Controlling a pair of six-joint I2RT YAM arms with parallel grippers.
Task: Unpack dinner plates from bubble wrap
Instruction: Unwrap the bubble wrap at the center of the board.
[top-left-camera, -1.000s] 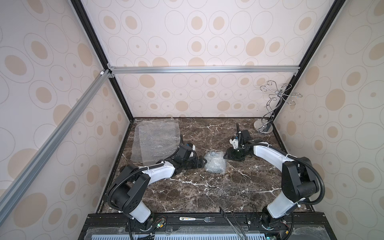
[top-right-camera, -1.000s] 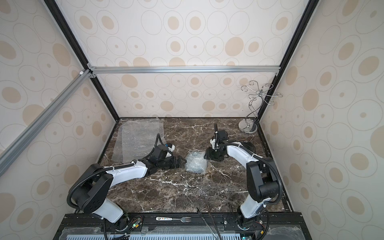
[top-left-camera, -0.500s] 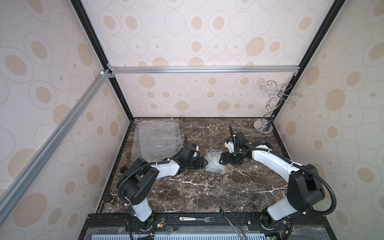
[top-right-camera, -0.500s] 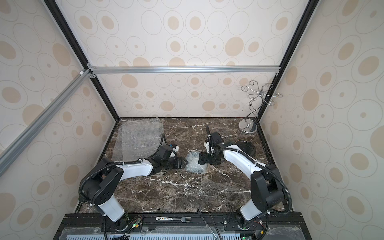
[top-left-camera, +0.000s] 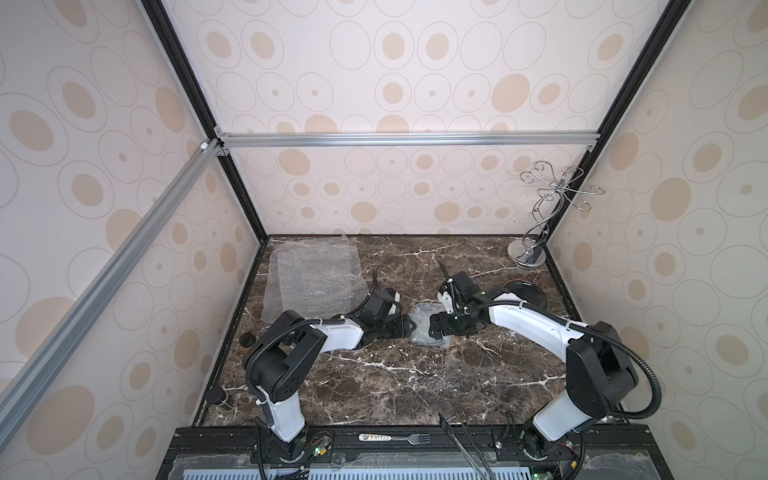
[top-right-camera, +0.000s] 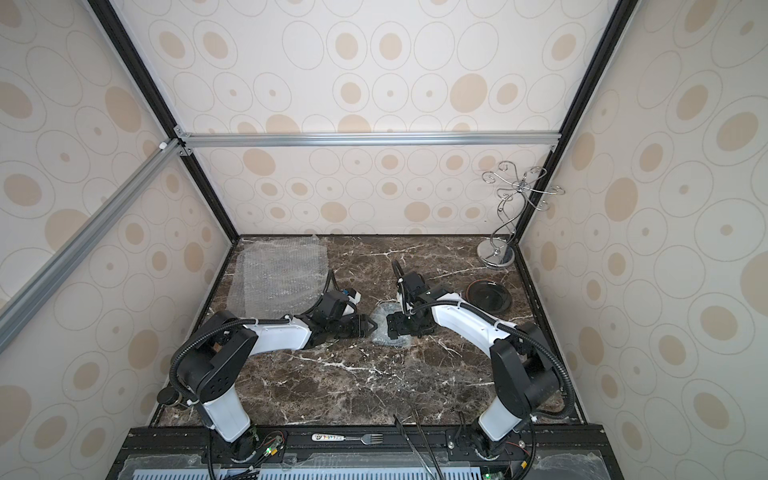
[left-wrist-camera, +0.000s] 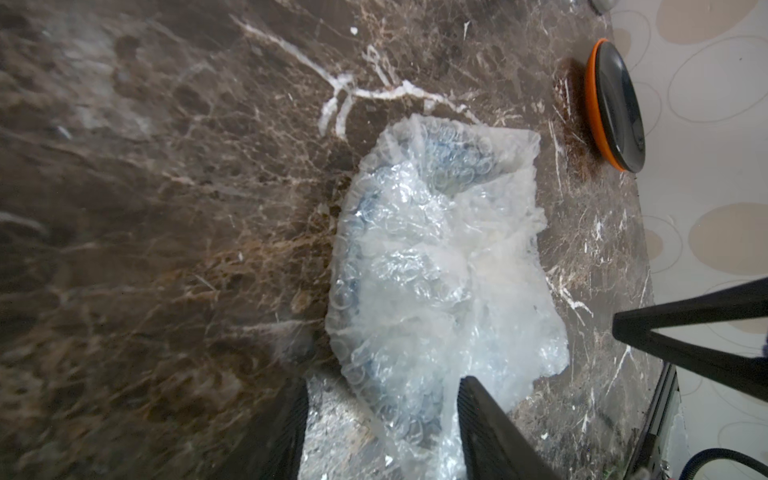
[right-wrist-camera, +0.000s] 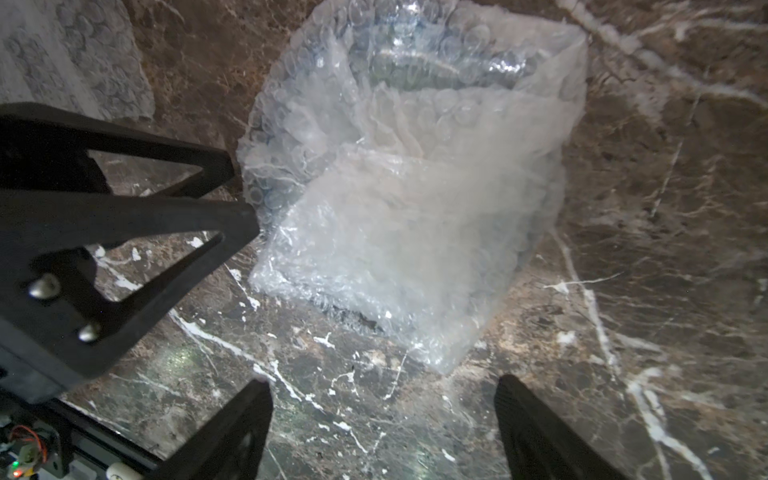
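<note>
A crumpled bundle of bubble wrap (top-left-camera: 424, 328) (top-right-camera: 388, 328) lies mid-table, something dark and rounded showing faintly through it (left-wrist-camera: 457, 162). My left gripper (left-wrist-camera: 384, 384) (top-left-camera: 409, 326) is open, its fingers astride the bundle's near edge; one finger (right-wrist-camera: 166, 216) touches the wrap. My right gripper (right-wrist-camera: 382, 382) (top-left-camera: 434, 328) is open over bare marble just short of the bundle's corner (right-wrist-camera: 449, 361). A dark grey dinner plate (top-left-camera: 523, 291) (top-right-camera: 488, 295) rests on an orange plate (left-wrist-camera: 592, 104) at the right. A flat bubble wrap sheet (top-left-camera: 316, 276) (right-wrist-camera: 75, 54) lies back left.
A chrome wire stand (top-left-camera: 528, 253) occupies the back right corner. A fork (top-left-camera: 395, 437) and thin black rods (top-left-camera: 469, 440) lie on the front ledge. Two small dark round objects (top-left-camera: 249, 340) sit along the left wall. Patterned walls enclose the marble table (top-left-camera: 395, 382).
The right arm moved slightly at the bundle and its jaws widened. The left gripper slid onto the bundle's edge and its jaws narrowed.
</note>
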